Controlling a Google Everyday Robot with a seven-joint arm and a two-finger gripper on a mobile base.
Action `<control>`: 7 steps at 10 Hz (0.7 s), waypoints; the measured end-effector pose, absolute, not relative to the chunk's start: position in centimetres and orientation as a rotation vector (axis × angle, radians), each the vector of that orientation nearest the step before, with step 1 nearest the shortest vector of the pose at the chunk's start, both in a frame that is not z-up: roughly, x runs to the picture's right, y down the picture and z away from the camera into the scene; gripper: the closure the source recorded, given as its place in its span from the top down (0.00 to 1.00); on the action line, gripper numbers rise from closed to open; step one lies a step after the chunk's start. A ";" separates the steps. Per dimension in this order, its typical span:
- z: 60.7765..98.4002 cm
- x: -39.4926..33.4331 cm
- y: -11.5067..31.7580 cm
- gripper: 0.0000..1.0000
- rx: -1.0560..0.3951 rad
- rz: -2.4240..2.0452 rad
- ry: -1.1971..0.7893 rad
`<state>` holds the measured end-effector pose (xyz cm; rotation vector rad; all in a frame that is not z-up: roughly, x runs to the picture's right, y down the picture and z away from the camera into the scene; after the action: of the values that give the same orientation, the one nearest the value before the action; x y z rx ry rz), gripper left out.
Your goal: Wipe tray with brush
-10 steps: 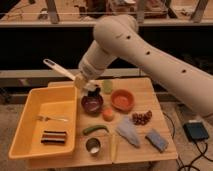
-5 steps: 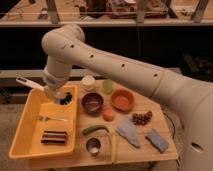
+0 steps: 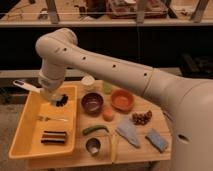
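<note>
The arm reached down from the right and its end effector (image 3: pixel 54 96) sat over the far end of the tray (image 3: pixel 20 131), just inside the rim. It had hold of the brush (image 3: pixel 37 90): the white handle stuck out to the left past the wrist, tilted slightly upward, and the dark bristle head (image 3: pixel 62 100) pointed down into the tray near its back right corner. Whether the bristles touched the tray floor could not be told. The fingers themselves were hidden by the wrist, so how far they stood apart could not be told either.

In the tray lay a silver fork (image 3: pixel 51 119) near the middle and a dark striped block (image 3: pixel 54 137) toward the near end, both well apart from the brush head.

Beside the tray on the wooden surface (image 3: pixel 150 150) stood a dark bowl (image 3: pixel 92 103) and an orange bowl (image 3: pixel 122 100), with a white cup (image 3: pixel 88 82) behind them. A green pepper (image 3: pixel 95 130), a metal cup (image 3: pixel 93 146), a bunch of grapes (image 3: pixel 141 118) and a blue sponge (image 3: pixel 157 140) lay nearer the front. No writing or brand could be read on anything.
</note>
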<state>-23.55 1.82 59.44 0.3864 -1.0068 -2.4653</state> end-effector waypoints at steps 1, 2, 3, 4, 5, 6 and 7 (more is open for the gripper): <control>59.4 -23.6 1.8 0.10 0.385 -2.465 -1.007; 59.5 -23.5 1.8 0.10 0.363 -2.464 -0.999; 60.1 -23.2 1.8 0.10 0.299 -2.458 -0.970; 61.2 -22.8 1.8 0.10 0.210 -2.421 -0.912; 63.1 -21.7 1.7 0.10 0.139 -2.348 -0.848; 65.0 -21.0 2.2 0.10 0.092 -2.278 -0.807; 67.2 -20.4 2.8 0.10 0.062 -2.217 -0.755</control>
<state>-20.41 2.80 67.23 0.0621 -0.7551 -2.2166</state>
